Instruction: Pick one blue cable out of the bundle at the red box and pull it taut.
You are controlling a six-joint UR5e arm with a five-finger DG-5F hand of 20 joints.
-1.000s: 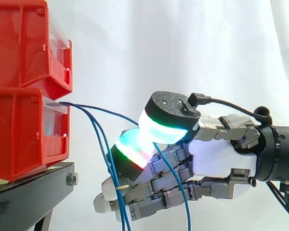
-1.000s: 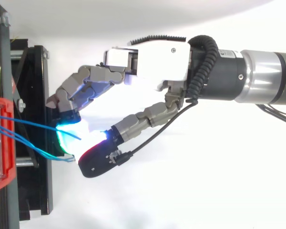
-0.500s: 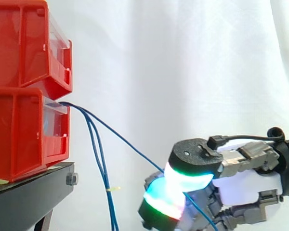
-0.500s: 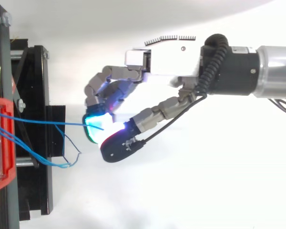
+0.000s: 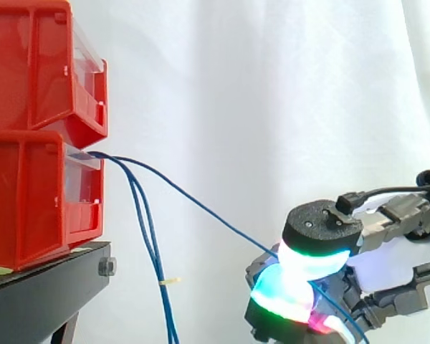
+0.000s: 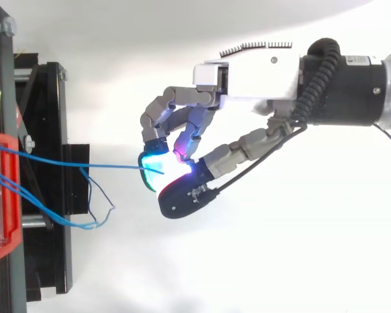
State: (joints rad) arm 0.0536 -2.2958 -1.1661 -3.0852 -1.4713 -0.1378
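One blue cable (image 5: 193,204) runs in a nearly straight line from the lower red bin (image 5: 43,193) down and right into my hand (image 5: 387,269). Thumb and fingers are curled and pinch this cable between glowing pads (image 5: 308,261). In the top view the same cable (image 6: 78,165) stretches level from the red bin (image 6: 1,195) to the hand (image 6: 247,72). The other blue cables (image 5: 147,236) hang slack from the bin's front, tied with a small yellow band (image 5: 170,281). Their loose ends (image 6: 94,208) curl beside the stand.
Two red bins are stacked, the upper one (image 5: 46,68) above the lower, on a black stand (image 5: 50,294). A white curtain (image 5: 272,93) hangs behind. The arm (image 6: 358,91) comes in from the right.
My hand has drawn back to the right, away from the bins, with one cable pinched. That cable has straightened out, and the rest of the bundle has dropped free and hangs by the stand.
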